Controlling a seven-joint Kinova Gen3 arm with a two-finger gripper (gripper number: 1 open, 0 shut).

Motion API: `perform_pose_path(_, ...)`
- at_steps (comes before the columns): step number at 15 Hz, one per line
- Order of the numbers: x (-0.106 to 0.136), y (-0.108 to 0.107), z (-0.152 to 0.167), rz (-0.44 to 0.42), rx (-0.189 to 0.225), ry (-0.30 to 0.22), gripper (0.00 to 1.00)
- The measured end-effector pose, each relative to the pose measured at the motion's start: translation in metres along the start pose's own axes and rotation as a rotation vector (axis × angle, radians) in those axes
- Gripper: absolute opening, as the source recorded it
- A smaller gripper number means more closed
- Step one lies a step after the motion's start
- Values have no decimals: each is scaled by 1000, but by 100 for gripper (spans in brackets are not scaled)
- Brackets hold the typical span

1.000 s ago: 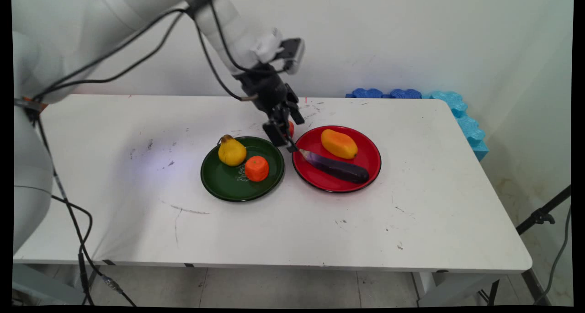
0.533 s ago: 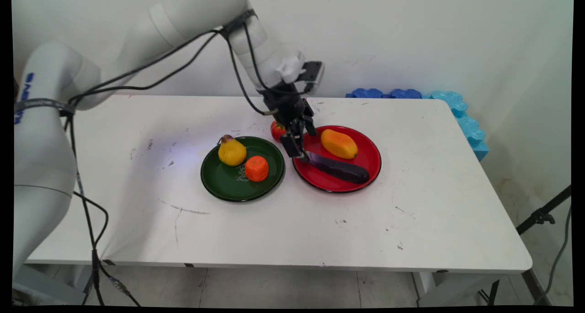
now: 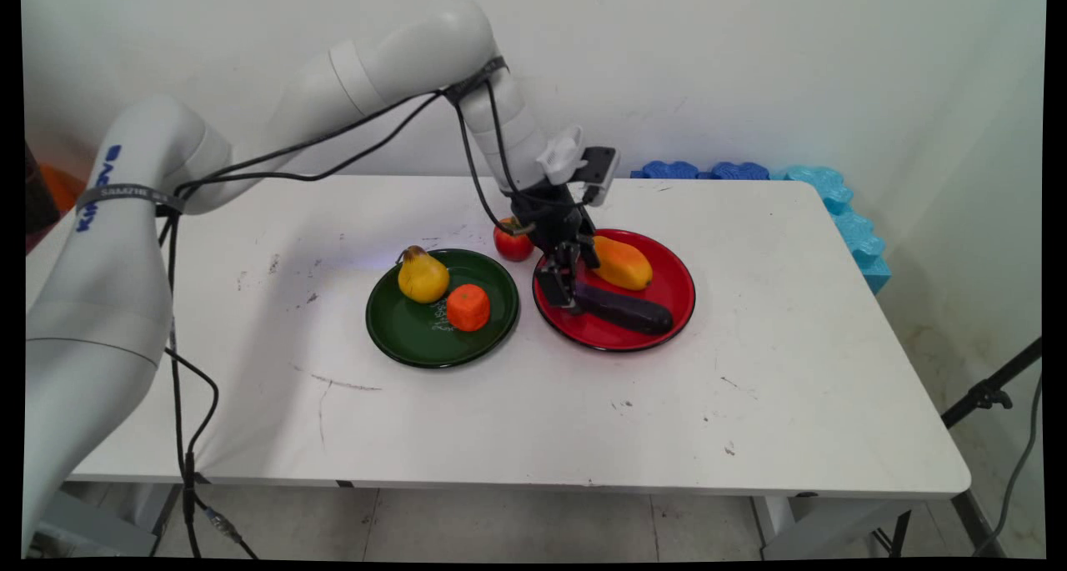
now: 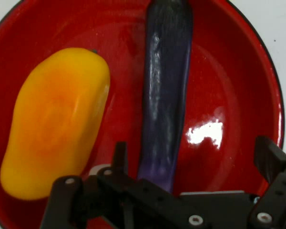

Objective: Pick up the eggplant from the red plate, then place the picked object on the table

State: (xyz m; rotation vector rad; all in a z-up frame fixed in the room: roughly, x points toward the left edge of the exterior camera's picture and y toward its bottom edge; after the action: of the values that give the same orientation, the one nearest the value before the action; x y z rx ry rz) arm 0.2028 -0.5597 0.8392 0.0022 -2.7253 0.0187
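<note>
My gripper is low over the left part of the red plate. It is open, and its fingers stand on either side of the stem end of a dark purple eggplant. In the hand view the eggplant runs up the plate from between the fingers, closer to the left one, with my gripper holding nothing. A yellow-orange mango lies beside the eggplant; in the main view the mango is just behind the hand.
A green plate to the left carries a yellow pear and a small orange fruit. A red tomato sits on the table between the plates' far sides. Blue foam pieces line the back right corner.
The gripper has moved right and down, from beside the tomato to over the red plate at the eggplant's stem end. The tomato is uncovered.
</note>
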Motion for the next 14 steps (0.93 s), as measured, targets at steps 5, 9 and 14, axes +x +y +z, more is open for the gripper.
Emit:
perform_pose_path(5,4,-4,19,22,-5,4,100)
perform_pose_path(9,6,-4,27,36,-6,10,0)
perform_pose_path(14,10,1,28,49,-15,28,0)
